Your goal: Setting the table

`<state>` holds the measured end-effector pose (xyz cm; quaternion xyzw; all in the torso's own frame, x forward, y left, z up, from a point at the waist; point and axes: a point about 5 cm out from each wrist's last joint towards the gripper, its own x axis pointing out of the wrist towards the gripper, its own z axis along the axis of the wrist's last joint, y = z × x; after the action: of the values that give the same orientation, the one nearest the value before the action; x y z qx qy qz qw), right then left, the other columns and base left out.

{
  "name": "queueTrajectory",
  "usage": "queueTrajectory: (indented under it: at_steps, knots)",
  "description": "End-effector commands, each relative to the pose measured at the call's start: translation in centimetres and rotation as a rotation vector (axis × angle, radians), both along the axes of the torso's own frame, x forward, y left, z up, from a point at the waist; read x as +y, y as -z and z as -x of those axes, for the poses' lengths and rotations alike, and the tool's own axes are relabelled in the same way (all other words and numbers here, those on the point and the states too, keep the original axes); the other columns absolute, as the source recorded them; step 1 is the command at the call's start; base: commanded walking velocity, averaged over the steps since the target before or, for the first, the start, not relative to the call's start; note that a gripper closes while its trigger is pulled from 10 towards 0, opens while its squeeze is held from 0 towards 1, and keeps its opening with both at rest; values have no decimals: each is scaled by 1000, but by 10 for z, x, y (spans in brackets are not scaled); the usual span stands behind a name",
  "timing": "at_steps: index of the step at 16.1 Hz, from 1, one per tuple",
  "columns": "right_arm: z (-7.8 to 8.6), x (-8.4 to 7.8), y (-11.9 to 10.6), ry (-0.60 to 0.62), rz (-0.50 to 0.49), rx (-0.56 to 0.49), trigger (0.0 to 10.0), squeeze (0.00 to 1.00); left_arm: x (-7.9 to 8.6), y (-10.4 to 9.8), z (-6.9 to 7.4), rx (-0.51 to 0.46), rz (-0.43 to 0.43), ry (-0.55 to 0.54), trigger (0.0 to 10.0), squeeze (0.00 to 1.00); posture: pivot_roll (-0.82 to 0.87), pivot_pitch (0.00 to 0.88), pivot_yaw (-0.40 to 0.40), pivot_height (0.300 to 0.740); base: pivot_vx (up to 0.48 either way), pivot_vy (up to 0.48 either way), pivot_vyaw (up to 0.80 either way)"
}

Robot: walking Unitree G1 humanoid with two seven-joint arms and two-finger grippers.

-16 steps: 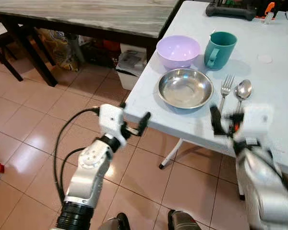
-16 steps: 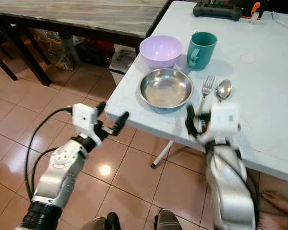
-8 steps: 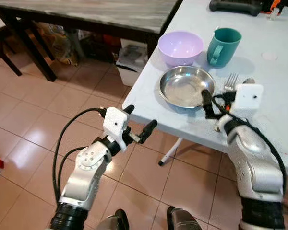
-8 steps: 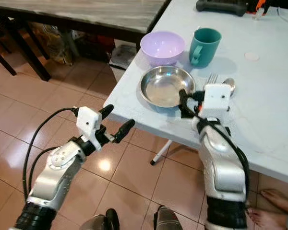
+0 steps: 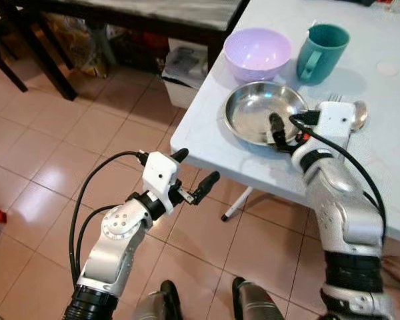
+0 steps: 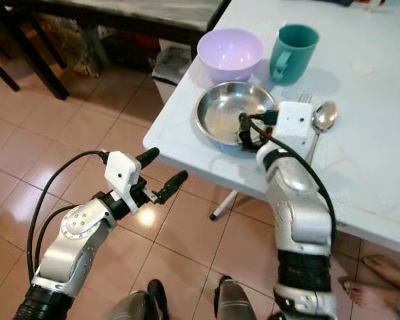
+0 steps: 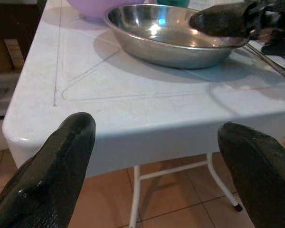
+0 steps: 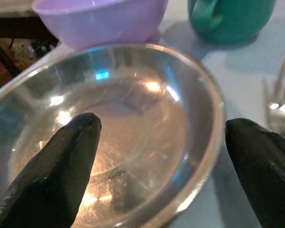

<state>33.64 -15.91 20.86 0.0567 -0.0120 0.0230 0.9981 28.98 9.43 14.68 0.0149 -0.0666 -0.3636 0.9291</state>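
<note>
The left end effector (image 5: 195, 175) hovers over the tiled floor (image 5: 47, 147), just off the near corner of the white bench (image 6: 387, 167), its two black fingers (image 7: 61, 161) spread wide with nothing between them; the wrist view looks across that corner toward the dishes. On the bench, nearest the corner, sits a steel bowl (image 5: 253, 110), upright and empty. Behind it stands a lilac bowl (image 5: 256, 52), and beside that a teal mug (image 5: 323, 50) with its handle turned toward the lilac bowl. The right end effector (image 6: 248, 131) is poised at the near right rim of the steel bowl, fingers (image 8: 57, 166) parted wide; in its wrist view one finger hangs over the bowl's inside and the other outside the rim, neither clearly touching the metal. Just to the right of the steel bowl lie a fork (image 8: 280, 90) and a spoon (image 6: 323, 117), side by side, partly hidden behind the right wrist. A dark wooden table (image 5: 153, 10) stands at the far left.
</note>
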Motion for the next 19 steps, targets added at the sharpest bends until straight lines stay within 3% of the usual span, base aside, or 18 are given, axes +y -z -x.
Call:
queueTrajectory:
  at_steps: [1, 3, 4, 5, 10, 19]
  knots:
    - [-1, 2, 4, 7, -14, 30, 10000, 0, -1, 2, 5, 6, -8, 9, 10000, 0, -299, 324, 61, 740, 0, 0, 0]
    - [-1, -1, 8, 23, -21, 53, 10000, 0, -2, 2, 6, 6, -7, 12, 10000, 0, -299, 322, 57, 740, 0, 0, 0]
    - [-1, -3, 11, 30, -26, 68, 5843, 0, -2, 2, 6, 6, -6, 13, 10000, 0, -301, 319, 57, 740, 0, 0, 0]
    - [-1, -5, 12, 31, -33, 74, 0, 0, -2, 2, 6, 7, -4, 13, 10000, 0, -301, 319, 57, 740, 0, 0, 0]
    - [-5, -4, 10, 16, -47, 81, 0, 0, -4, 2, 7, 6, -8, 27, 10000, 0, -302, 321, 57, 740, 0, 0, 0]
    - [-8, 2, 16, -44, -227, 160, 0, 0, -4, 2, 8, 9, -13, 35, 10000, 0, -300, 318, 60, 740, 0, 0, 0]
